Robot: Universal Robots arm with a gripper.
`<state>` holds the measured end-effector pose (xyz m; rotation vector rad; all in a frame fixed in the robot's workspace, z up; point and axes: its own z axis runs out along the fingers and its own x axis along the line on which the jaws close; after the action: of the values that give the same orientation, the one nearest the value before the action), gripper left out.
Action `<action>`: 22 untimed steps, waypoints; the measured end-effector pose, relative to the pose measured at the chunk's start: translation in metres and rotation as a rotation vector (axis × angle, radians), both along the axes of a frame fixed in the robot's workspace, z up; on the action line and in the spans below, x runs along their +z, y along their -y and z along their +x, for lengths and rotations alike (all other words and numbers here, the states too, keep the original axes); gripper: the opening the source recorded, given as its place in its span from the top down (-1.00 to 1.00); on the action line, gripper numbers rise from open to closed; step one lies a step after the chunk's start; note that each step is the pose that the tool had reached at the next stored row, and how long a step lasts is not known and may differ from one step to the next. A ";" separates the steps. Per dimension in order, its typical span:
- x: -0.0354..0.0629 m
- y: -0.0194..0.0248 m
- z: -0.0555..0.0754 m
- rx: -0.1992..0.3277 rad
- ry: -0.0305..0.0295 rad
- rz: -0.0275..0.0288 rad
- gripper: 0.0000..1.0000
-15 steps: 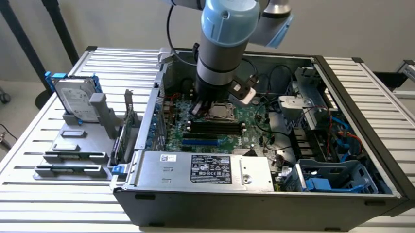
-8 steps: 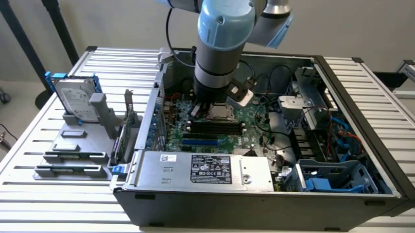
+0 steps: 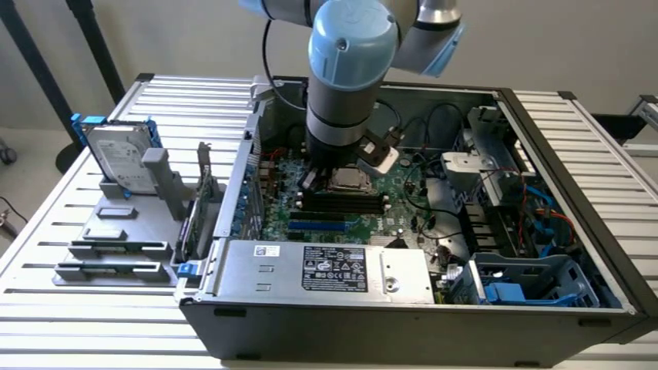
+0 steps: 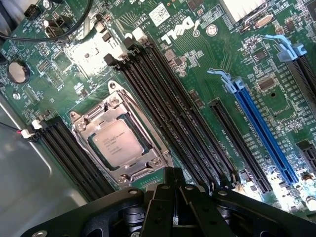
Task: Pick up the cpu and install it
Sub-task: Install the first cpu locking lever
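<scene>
Gripper [image 4: 173, 177] closed tight, fingers pressed together with nothing between them, hanging just above the motherboard [image 4: 207, 64] close beside the socket. Cpu [image 4: 116, 143] already seated in its socket, silver top with printed lettering facing up, framed by the metal retention bracket [image 4: 101, 116]; not touched by the gripper, which sits just beside the bracket's edge.

In the exterior view, going from that view's left to its right: grey parts holder [image 3: 113, 247] on the slatted table [image 3: 62, 316], with a silver hard drive [image 3: 115, 158] in a blue bracket standing upright at its far end. Then the open computer case [image 3: 411, 327], its near wall facing the camera. Inside, near the case's left wall, green motherboard with dark memory slots [image 3: 344, 202] and the socket [image 3: 347, 179] just under the arm. Arm [image 3: 347, 69] descending from above into the case, grey tube with pale blue joint caps, wrist low over the board. Power supply [image 3: 329, 268] with a printed label lying along the near wall. Further right, a grey metal drive cage [image 3: 491, 166], loose black and blue cables, and a blue plastic part [image 3: 509, 293] in the near right corner.

In the wrist view, long black memory slots [image 4: 168, 118] beside the socket, then a blue expansion slot [image 4: 261, 131] further across the board.
</scene>
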<state>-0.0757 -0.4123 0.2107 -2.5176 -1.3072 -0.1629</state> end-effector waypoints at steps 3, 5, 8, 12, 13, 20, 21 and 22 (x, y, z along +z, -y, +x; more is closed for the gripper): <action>-0.0025 -0.0001 -0.001 0.000 0.0032 0.0081 0.79; -0.0044 -0.0001 -0.002 0.000 0.0059 0.0133 0.79; -0.0079 0.0000 -0.003 0.000 0.0093 0.0193 0.79; -0.0121 0.0000 -0.004 0.000 0.0129 0.0266 0.79; -0.0131 -0.0001 -0.004 0.000 0.0138 0.0287 0.79; -0.0182 -0.0002 -0.004 0.000 0.0170 0.0393 0.79; -0.0183 -0.0002 -0.004 0.000 0.0169 0.0395 0.79; -0.0183 -0.0002 -0.004 0.000 0.0168 0.0395 0.79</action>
<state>-0.0801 -0.4121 0.1924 -2.4885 -1.2975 -0.2082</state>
